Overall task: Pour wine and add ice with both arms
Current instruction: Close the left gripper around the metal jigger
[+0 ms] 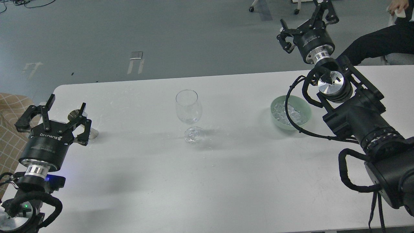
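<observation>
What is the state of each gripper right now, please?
Left gripper: open, holding nothing, fingers spread near a small metal jigger at the table's left edge.
Right gripper: open, empty, raised beyond the table's far edge.

Looks like a robotics lab or open test floor, not a home. Grey bare floor (161, 35) with tape marks (136, 61), loose cables (19, 4) at far left, caster wheels of a chair (251, 9) at far centre-right. Plain white folding-type table (194, 181) as the workbench. Seated person in dark trousers (378, 42) at far right, watching close by.
</observation>
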Available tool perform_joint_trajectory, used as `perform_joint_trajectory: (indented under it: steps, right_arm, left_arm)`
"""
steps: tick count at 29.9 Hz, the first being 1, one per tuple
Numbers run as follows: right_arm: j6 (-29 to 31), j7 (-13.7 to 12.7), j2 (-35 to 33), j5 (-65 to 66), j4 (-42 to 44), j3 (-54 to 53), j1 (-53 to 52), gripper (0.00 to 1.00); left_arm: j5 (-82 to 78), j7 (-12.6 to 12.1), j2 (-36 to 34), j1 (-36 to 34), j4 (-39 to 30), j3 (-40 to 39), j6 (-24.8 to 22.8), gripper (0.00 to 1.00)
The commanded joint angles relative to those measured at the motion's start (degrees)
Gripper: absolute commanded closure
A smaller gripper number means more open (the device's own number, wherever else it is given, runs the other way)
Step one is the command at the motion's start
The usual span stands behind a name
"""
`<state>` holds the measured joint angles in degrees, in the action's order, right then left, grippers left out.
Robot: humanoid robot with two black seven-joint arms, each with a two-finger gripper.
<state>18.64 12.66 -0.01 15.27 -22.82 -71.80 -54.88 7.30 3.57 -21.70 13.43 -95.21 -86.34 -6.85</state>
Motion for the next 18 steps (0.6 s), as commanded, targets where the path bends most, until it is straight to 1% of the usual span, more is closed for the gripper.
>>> perform_joint_trajectory:
  steps: [1, 6, 10, 13, 15, 16, 17, 18]
  right_arm:
    - [-0.8, -0.1, -0.1, 0.0, 0.0, 0.0, -0.2, 0.00]
    - [-1.5, 0.0, -0.1, 0.1, 0.1, 0.1, -0.5, 0.00]
    - [-1.6, 0.0, -0.1, 0.2, 0.2, 0.1, -0.5, 0.00]
    - [-1.9, 0.0, -0.1, 0.2, 0.2, 0.2, -0.5, 0.00]
    - [-2.0, 0.0, -0.1, 0.2, 0.2, 0.1, -0.5, 0.00]
    - [-2.0, 0.0, -0.1, 0.3, 0.2, 0.1, -0.5, 0.00]
    - [-2.0, 0.0, -0.1, 0.3, 0.2, 0.1, -0.5, 0.00]
    - [-2.1, 0.0, -0.2, 0.3, 0.2, 0.1, -0.5, 0.00]
  left_arm:
    - [0.0, -0.2, 2.6, -0.6, 6.3, 0.0, -0.4, 0.28]
    - [0.2, -0.3, 4.9, -0.9, 10.5, -0.1, -0.7, 0.28]
    - [0.4, -0.9, 6.5, -1.1, 13.8, -0.1, -0.6, 0.28]
    - [0.4, -1.3, 7.6, -3.5, 17.9, -0.3, -0.6, 0.29]
    - [0.4, -1.9, 8.0, -4.9, 20.1, -0.5, -0.6, 0.33]
    - [0.4, -2.2, 8.3, -6.0, 21.3, -0.5, -0.6, 0.40]
    - [0.4, -2.2, 8.3, -6.0, 21.3, -0.5, -0.6, 0.40]
    - [0.4, -2.2, 8.4, -7.4, 22.8, -0.5, -0.6, 0.44]
